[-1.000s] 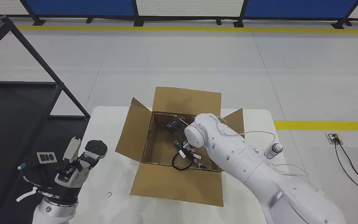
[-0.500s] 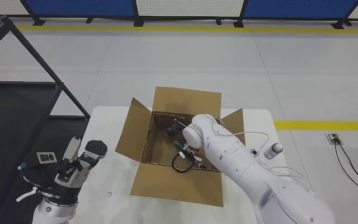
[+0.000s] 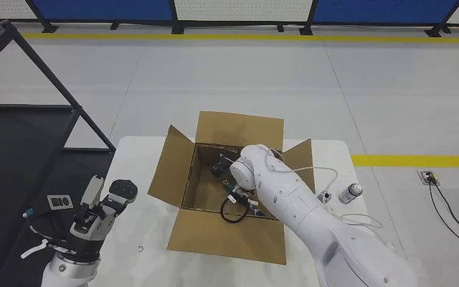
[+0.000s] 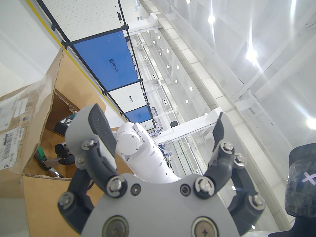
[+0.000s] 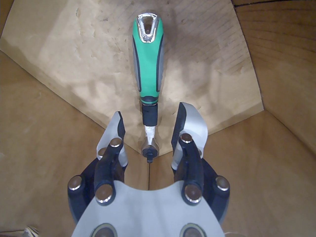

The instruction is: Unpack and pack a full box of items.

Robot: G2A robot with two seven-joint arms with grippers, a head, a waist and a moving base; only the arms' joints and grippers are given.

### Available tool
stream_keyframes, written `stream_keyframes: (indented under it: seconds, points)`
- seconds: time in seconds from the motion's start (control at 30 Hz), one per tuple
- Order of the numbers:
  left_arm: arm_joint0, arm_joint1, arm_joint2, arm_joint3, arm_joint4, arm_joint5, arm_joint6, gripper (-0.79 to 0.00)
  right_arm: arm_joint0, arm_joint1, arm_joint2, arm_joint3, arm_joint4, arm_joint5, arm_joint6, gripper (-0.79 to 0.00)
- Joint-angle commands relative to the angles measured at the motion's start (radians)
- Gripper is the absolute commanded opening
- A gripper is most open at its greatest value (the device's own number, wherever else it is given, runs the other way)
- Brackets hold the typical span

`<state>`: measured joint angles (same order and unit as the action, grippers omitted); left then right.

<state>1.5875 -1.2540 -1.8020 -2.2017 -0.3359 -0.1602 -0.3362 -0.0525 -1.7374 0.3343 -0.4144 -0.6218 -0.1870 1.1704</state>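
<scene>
A: Right gripper [image 5: 151,115] is down in the box [image 5: 271,50], fingers spread, nothing pinched. Green-handled ratchet [image 5: 148,70] lies flat on the box floor. Its metal head and black collar sit between the fingers, and the handle runs out past the tips.
B: Centred?
A: Near enough, shaft about midway between the pads.
B: Grip point?
A: Collar looks thin and slick. I'd advance until the pads flank the green grip, drop to the cardboard, then close slowly.
B: Risks?
A: Tips digging into the floor. Box corner is just by the head, so little room behind.
B: Left gripper [image 4: 158,122]?
A: Also spread, empty, outside the box.
</scene>
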Motion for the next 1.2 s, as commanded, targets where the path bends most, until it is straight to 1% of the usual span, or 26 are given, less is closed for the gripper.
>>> stream_keyframes:
  seconds: [0.0, 0.27, 0.3, 0.37, 0.4, 0.43, 0.5, 0.63, 0.87, 0.93, 1.03, 1.17]
  points:
    - [0.0, 0.0, 0.0, 0.0, 0.0, 0.0, 0.0, 0.0, 0.002, -0.008, 0.0, 0.015, -0.002, -0.006, -0.004, -0.391]
    - [0.0, 0.0, 0.0, 0.0, 0.0, 0.0, 0.0, 0.0, 0.008, -0.039, 0.012, 0.097, 0.004, -0.027, -0.025, -0.394]
    - [0.0, 0.0, 0.0, 0.0, 0.0, 0.0, 0.0, 0.0, 0.011, -0.041, 0.015, 0.106, 0.007, -0.03, -0.025, -0.369]
    - [0.0, 0.0, 0.0, 0.0, 0.0, 0.0, 0.0, 0.0, 0.018, -0.045, 0.022, 0.122, 0.012, -0.039, -0.032, -0.259]
    - [0.0, 0.0, 0.0, 0.0, 0.0, 0.0, 0.0, 0.0, 0.022, -0.046, 0.026, 0.129, 0.015, -0.042, -0.035, -0.231]
    - [0.0, 0.0, 0.0, 0.0, 0.0, 0.0, 0.0, 0.0, 0.025, -0.047, 0.03, 0.135, 0.02, -0.052, -0.04, -0.228]
    - [0.0, 0.0, 0.0, 0.0, 0.0, 0.0, 0.0, 0.0, 0.036, -0.047, 0.041, 0.153, 0.03, -0.074, -0.045, -0.179]
    - [0.0, 0.0, 0.0, 0.0, 0.0, 0.0, 0.0, 0.0, 0.055, -0.044, 0.057, 0.184, 0.043, -0.098, -0.044, -0.166]
    - [0.0, 0.0, 0.0, 0.0, 0.0, 0.0, 0.0, 0.0, 0.051, -0.044, 0.068, 0.198, 0.043, -0.138, -0.029, -0.209]
    - [0.0, 0.0, 0.0, 0.0, 0.0, 0.0, 0.0, 0.0, 0.044, -0.045, 0.068, 0.196, 0.039, -0.138, -0.029, -0.234]
    - [0.0, 0.0, 0.0, 0.0, 0.0, 0.0, 0.0, 0.0, 0.035, -0.047, 0.069, 0.197, 0.032, -0.137, -0.032, -0.296]
    - [0.0, 0.0, 0.0, 0.0, 0.0, 0.0, 0.0, 0.0, 0.027, -0.048, 0.073, 0.206, 0.029, -0.131, -0.029, -0.332]
